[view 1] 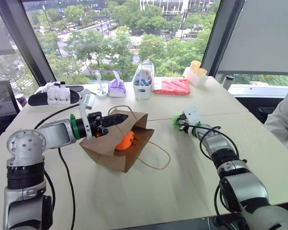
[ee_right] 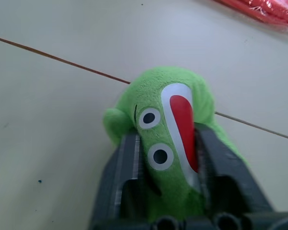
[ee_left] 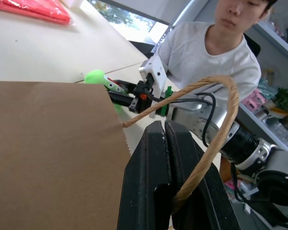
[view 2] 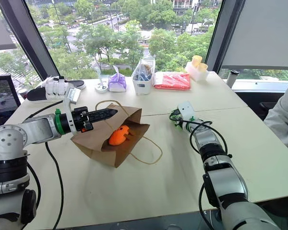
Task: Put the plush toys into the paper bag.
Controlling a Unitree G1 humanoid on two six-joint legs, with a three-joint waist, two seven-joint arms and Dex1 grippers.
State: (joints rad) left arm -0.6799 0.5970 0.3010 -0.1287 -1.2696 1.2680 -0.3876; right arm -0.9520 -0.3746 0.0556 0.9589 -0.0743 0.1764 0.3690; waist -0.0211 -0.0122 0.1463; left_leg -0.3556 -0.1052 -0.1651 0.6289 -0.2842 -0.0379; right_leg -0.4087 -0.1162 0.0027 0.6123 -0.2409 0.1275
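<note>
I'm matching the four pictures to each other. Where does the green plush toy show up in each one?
Left eye: green plush toy right of centre, at the right gripper.
Right eye: right of centre.
Left wrist: beyond the paper bag.
Right wrist: centre, between the fingers.
Shared landmark: the red packet.

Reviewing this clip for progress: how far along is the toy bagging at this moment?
Done: the orange plush toy already lies inside the paper bag. In hand: the left gripper is shut on the bag's handle, holding the mouth open, while the right gripper has its fingers closed around the green plush toy, which sits on the table. Left: lifting the green toy and dropping it into the bag.
</note>
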